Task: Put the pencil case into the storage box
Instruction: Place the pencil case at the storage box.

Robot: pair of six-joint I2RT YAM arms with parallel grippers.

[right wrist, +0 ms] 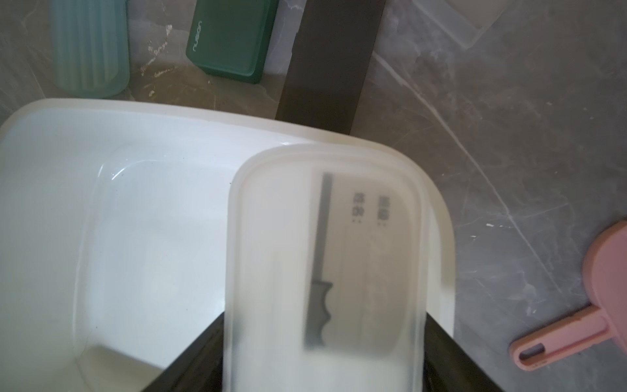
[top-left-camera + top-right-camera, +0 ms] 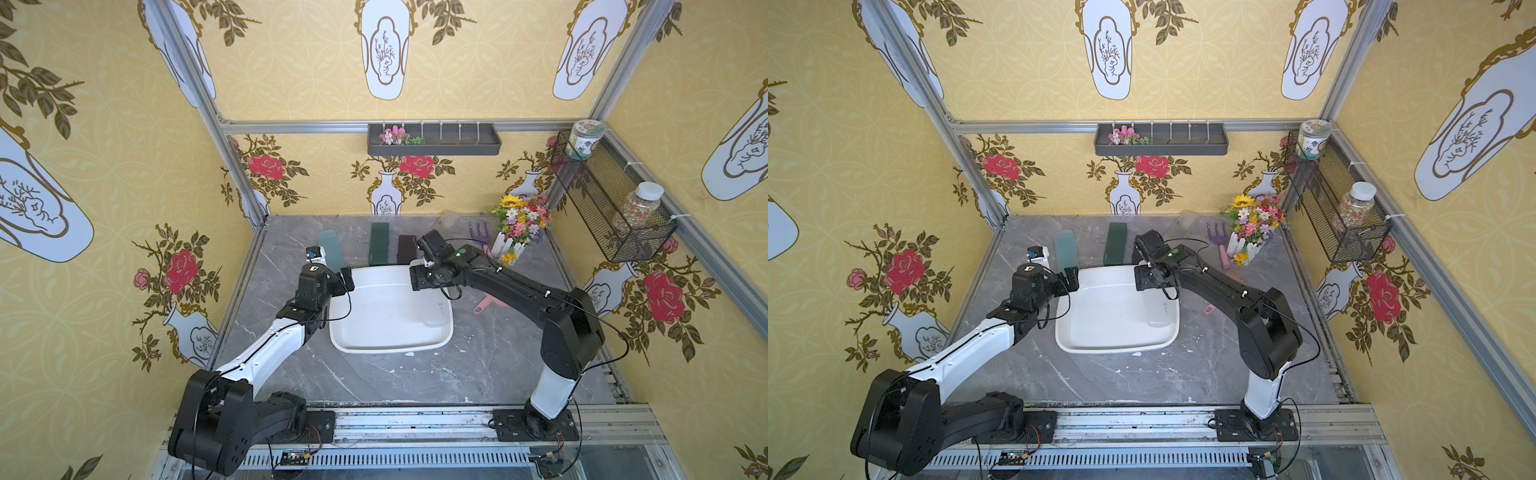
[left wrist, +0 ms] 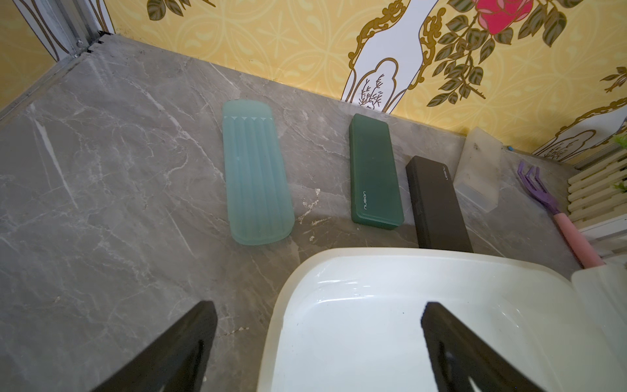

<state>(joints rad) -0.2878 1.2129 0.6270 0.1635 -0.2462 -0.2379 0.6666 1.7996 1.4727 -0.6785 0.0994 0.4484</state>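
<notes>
We see the right gripper (image 1: pixel 324 315) closed on the frosted white pencil case (image 1: pixel 322 254), with one dark finger (image 1: pixel 193 359) on each long side. The case is blurred in the right wrist view. In a top view it (image 2: pixel 435 319) shows inside the rim of the storage box (image 2: pixel 386 347), along the box's right wall. We cannot tell whether it touches the floor of the box.

The left gripper (image 3: pixel 319 305) is spread wide and holds nothing. One of its fingers (image 3: pixel 183 346) is over the tabletop (image 3: pixel 101 203) and the other is over the box's far left corner.

The box sits in the middle of the tabletop. Beyond it, toward the far edge, a pale teal case (image 3: pixel 258 176), a dark green case (image 3: pixel 375 173) and a black case (image 3: pixel 437 207) lie side by side. The black one reaches the box's rim. A clear case (image 3: pixel 478 169) lies past them, beside a purple rake (image 3: pixel 543 193) with a pink handle. Toward the tabletop's right edge, a pink scoop (image 1: pixel 576 325) lies apart from the box.
</notes>
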